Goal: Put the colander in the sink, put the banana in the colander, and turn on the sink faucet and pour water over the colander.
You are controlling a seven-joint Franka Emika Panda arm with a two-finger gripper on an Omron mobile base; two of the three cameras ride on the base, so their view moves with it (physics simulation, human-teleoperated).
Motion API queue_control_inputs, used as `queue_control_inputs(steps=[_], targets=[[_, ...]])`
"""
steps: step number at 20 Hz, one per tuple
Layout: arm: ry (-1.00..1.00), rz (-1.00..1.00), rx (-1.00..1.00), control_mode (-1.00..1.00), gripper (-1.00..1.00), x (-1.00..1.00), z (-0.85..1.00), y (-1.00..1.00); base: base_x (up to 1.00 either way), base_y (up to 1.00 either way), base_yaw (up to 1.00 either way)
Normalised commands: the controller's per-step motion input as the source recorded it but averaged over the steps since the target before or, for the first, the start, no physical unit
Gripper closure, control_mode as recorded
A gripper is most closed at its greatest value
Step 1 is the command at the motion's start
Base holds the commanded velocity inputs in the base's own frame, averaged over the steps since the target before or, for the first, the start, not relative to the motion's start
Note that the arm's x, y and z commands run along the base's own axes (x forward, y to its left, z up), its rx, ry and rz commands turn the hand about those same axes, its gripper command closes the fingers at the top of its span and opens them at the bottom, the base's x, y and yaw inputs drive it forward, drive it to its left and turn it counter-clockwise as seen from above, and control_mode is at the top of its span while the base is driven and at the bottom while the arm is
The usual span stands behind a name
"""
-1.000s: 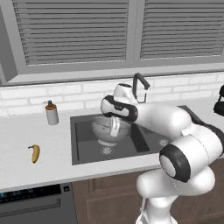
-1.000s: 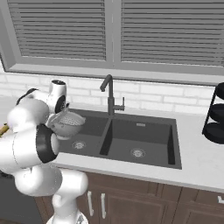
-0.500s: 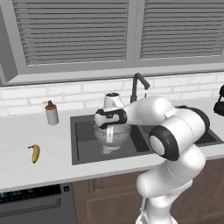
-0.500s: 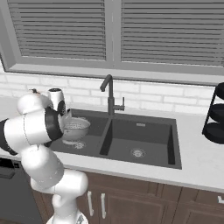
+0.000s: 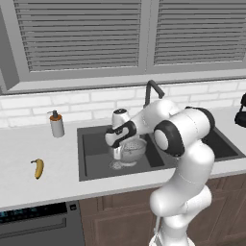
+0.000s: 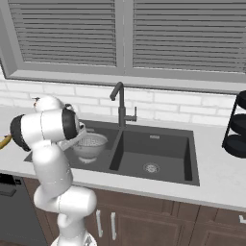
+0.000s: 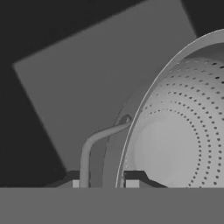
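Observation:
The colander (image 5: 132,150) (image 6: 91,144), a silvery perforated bowl, sits low in the left basin of the dark sink (image 5: 91,174) (image 6: 158,178), by the drain. I cannot tell whether it touches the floor. My gripper (image 5: 116,153) (image 7: 104,181) is open around the colander's rim (image 7: 131,127) next to its wire handle (image 7: 89,146). The banana (image 5: 38,168) lies on the counter left of the sink; its tip (image 6: 4,141) peeks out behind my arm. The sink faucet (image 5: 153,91) (image 6: 120,103) stands behind the divider.
A white soap bottle (image 5: 56,125) stands at the sink's back left corner. A black tiered rack (image 6: 238,127) (image 5: 241,110) is on the counter at the far right. The right basin (image 6: 153,156) holds only its drain. A dishwasher front (image 5: 33,226) sits below the counter.
The colander has come down lower into the left basin and my gripper has opened around its rim. My arm's elbow has swung round above the sink. The banana has not moved.

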Motion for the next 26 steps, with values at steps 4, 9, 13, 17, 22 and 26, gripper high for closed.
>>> queue_control_inputs(steps=[4, 9, 13, 17, 22, 26], targets=[[0.0, -0.1, 0.0, -1.0, 1.0, 0.35, -0.57, 0.0, 0.0, 0.0, 0.0], [0.0, -0.07, 0.0, -1.0, 1.0, 0.35, -0.57, 0.0, 0.0, 0.0, 0.0], [0.0, -0.08, 0.0, -1.0, 1.0, 0.53, -0.41, 0.0, 0.0, 0.0, 0.0], [0.0, -0.09, 0.0, -1.0, 1.0, 0.44, -0.4, 0.03, 0.0, 0.0, 0.0], [0.0, -0.12, 0.0, -1.0, 1.0, 0.31, -0.35, 0.07, 0.0, 0.0, 0.0], [0.0, -0.13, 0.0, -1.0, -1.0, 0.12, -0.29, 0.0, 0.0, 0.0, 0.0]])
